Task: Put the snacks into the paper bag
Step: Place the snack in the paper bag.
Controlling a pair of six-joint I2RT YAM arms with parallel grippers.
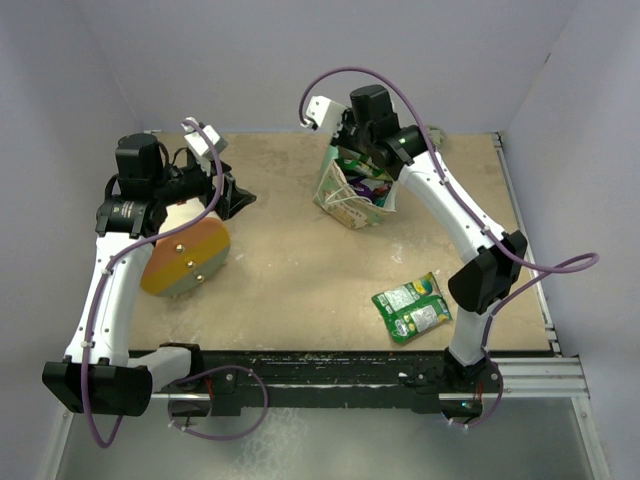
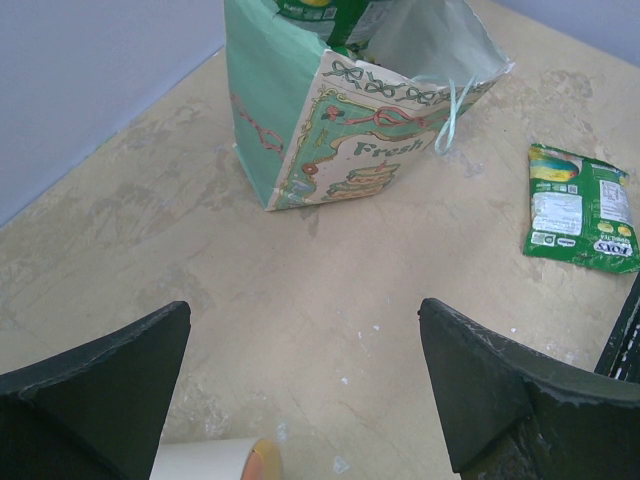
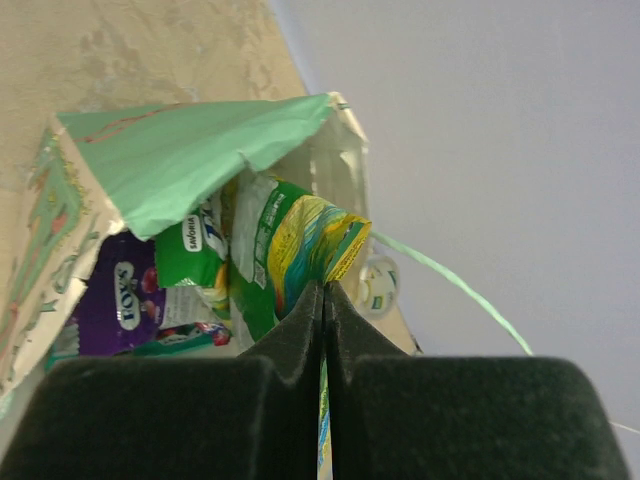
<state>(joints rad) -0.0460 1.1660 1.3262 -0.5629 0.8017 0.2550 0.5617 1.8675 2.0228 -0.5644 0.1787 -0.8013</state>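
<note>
The paper bag (image 1: 345, 192) stands at the back middle of the table, mouth open, with purple and green snacks inside; it also shows in the left wrist view (image 2: 330, 140) and the right wrist view (image 3: 150, 160). My right gripper (image 3: 323, 290) is shut on a green snack packet (image 3: 290, 255) and holds it in the bag's mouth. A purple FOXS packet (image 3: 115, 300) lies inside. One green packet lies on the table at the front right, also in the left wrist view (image 2: 580, 207). My left gripper (image 2: 300, 385) is open and empty at the left.
A big cream cone-shaped object with an orange end (image 1: 185, 255) sits under the left arm; its tip shows in the left wrist view (image 2: 215, 462). Purple walls close in the back and sides. The bag's thin loop handle (image 2: 450, 110) hangs off its front.
</note>
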